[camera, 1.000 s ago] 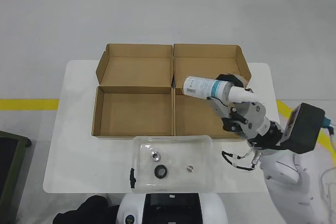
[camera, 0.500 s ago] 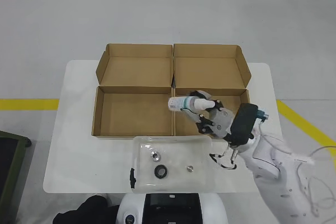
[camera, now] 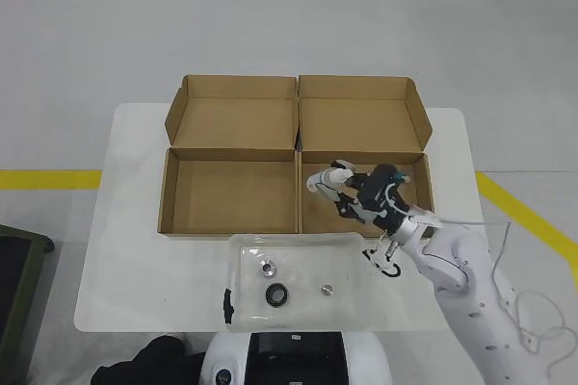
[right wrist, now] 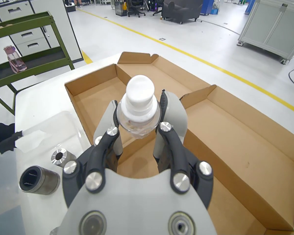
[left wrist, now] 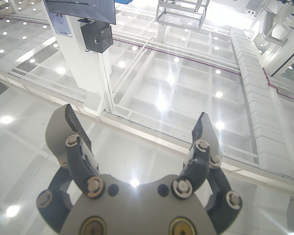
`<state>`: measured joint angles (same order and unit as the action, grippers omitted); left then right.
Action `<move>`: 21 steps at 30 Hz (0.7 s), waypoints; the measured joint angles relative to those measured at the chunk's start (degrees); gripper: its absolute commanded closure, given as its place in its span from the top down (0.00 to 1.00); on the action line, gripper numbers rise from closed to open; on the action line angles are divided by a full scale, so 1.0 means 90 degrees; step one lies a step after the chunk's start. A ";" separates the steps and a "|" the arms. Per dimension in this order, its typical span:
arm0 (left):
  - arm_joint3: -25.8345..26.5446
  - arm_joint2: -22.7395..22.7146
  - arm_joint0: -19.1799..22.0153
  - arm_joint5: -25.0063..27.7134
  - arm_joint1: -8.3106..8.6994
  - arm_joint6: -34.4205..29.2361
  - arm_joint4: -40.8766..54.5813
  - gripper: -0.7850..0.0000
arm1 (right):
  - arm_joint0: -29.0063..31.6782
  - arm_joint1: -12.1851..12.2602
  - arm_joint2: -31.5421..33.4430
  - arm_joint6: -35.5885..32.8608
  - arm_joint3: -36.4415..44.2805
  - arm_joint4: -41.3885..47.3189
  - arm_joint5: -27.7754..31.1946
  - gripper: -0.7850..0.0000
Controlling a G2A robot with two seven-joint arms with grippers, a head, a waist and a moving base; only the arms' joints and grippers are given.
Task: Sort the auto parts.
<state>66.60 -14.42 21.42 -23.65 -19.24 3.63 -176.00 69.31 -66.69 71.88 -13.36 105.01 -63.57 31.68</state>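
My right gripper (camera: 339, 188) is shut on a clear bottle with a white cap (camera: 325, 179), tilted steeply, cap end up, over the right cardboard box (camera: 414, 197). In the right wrist view the bottle (right wrist: 139, 110) points away between the fingers (right wrist: 175, 108), above the box floor (right wrist: 225, 135). A clear plastic tray (camera: 352, 289) at the table's front holds a black ring bearing (camera: 276, 295), a silver bushing (camera: 267, 267) and a small metal piece (camera: 328, 287). My left gripper (left wrist: 137, 123) is open, empty, and faces the ceiling.
The left cardboard box (camera: 229, 196) stands beside the right one, both with lids folded back. A green metal shelf (right wrist: 27, 47) stands beyond the table's left side. In the right wrist view the tray holds a dark sleeve (right wrist: 39, 178) and a silver bushing (right wrist: 60, 157).
The right arm has swung left and lowered, carrying the bottle from above the right box's far right corner down toward that box's left side.
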 measured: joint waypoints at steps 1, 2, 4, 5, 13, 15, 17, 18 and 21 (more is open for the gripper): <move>0.0000 0.0000 0.0000 0.0000 0.0000 0.0000 0.0000 1.00 | -0.0045 -0.0002 -0.0017 -0.0052 -0.0076 -0.0021 -0.0013 0.00; 0.0000 0.0000 0.0000 0.0000 0.0000 0.0000 0.0000 1.00 | -0.0091 -0.0004 -0.0038 -0.0095 -0.0153 -0.0041 -0.0028 0.00; 0.0000 0.0000 0.0000 0.0000 0.0000 0.0000 0.0000 1.00 | -0.0205 -0.0012 -0.0090 -0.0192 -0.0329 -0.0117 -0.0085 0.00; 0.0000 0.0000 0.0000 0.0000 0.0000 0.0000 0.0000 1.00 | -0.0253 -0.0016 -0.0120 -0.0230 -0.0399 -0.0149 -0.0112 0.00; 0.0000 0.0000 0.0000 0.0000 0.0000 0.0000 0.0000 1.00 | -0.0700 -0.0065 -0.0455 -0.0672 -0.1095 -0.0400 -0.0232 0.00; 0.0000 0.0000 0.0000 0.0000 0.0000 0.0000 0.0000 1.00 | -0.0759 -0.0077 -0.0519 -0.0739 -0.1242 -0.0391 -0.0238 0.00; 0.0000 0.0000 0.0000 0.0000 0.0000 0.0000 0.0000 1.00 | -0.0825 -0.0088 -0.0572 -0.0783 -0.1424 -0.0365 -0.0250 0.00; 0.0000 0.0000 0.0000 0.0000 0.0000 0.0000 0.0000 1.00 | -0.0851 -0.0094 -0.0595 -0.0793 -0.1500 -0.0357 -0.0256 0.00; 0.0000 0.0000 0.0000 0.0000 0.0000 0.0000 0.0000 1.00 | -0.0930 -0.0114 -0.0696 -0.0802 -0.1718 -0.0351 -0.0260 0.00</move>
<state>66.60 -14.42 21.42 -23.65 -19.24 3.63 -176.00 60.94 -67.72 65.61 -20.58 89.55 -66.73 29.34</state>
